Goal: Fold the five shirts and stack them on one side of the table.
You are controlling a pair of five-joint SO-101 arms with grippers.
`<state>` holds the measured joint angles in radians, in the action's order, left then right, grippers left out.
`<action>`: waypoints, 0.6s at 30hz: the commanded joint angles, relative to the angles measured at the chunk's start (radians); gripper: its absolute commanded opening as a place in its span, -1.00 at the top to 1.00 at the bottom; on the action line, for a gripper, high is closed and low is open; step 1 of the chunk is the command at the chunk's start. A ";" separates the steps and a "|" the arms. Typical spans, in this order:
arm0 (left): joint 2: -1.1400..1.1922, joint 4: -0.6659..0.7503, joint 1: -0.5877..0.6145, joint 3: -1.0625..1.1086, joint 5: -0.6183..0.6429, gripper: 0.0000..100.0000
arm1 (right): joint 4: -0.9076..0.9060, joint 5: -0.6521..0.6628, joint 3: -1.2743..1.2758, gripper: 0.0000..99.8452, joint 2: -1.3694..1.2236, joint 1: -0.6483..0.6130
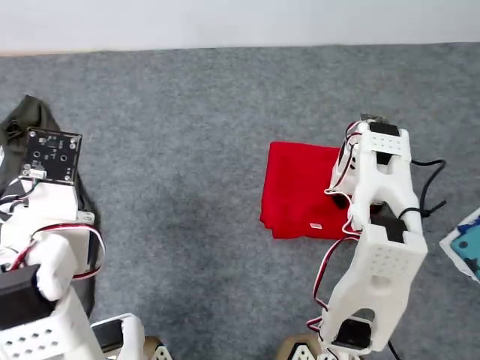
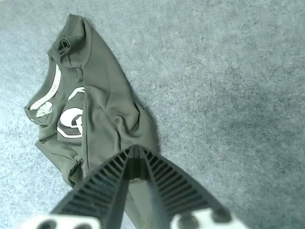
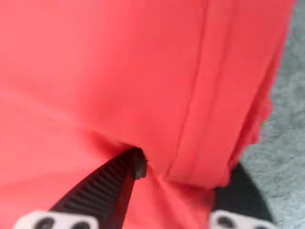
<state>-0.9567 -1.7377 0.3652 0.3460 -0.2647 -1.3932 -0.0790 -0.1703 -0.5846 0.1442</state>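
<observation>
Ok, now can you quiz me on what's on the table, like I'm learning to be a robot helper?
1. True or false: the red shirt lies folded on the grey table.
2. Which shirt is the left gripper at? A: a yellow shirt. B: the dark green shirt. C: a striped shirt.
3. Fill the gap: the print on the dark green shirt is ___.

Key: 1 true; 2 B; 3 white.
</observation>
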 commanded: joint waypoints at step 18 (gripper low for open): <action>-0.003 -0.017 0.002 0.001 -0.005 0.99 | -0.018 0.684 -0.183 0.98 0.217 0.182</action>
<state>-0.9567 -1.7377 0.3652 0.3521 -0.2647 -1.4607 0.4503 -0.2961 -0.4388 0.2854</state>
